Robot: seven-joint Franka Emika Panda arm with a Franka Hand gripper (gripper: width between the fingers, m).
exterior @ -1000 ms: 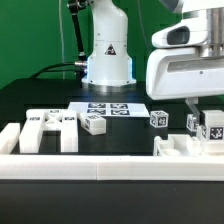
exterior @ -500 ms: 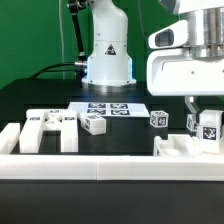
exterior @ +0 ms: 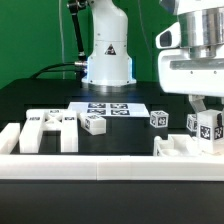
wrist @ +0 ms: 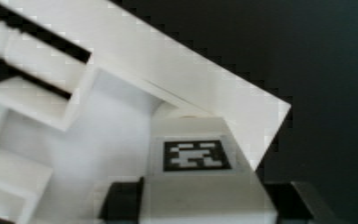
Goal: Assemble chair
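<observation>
Arm vertical at 3 o'clock, exterior view; pincer (exterior: 206, 116) partly open, clamping tagged chair piece (exterior: 209, 128) at its 6 o'clock.

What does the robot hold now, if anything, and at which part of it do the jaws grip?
A small white chair piece; the jaws pinch its two opposite sides at its top end.

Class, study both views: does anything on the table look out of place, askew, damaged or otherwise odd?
Nothing stands out. The loose chair parts lie apart on the black table, none visibly broken, and the marker board lies flat. One tagged piece is held in the gripper, as assembly would need.
</observation>
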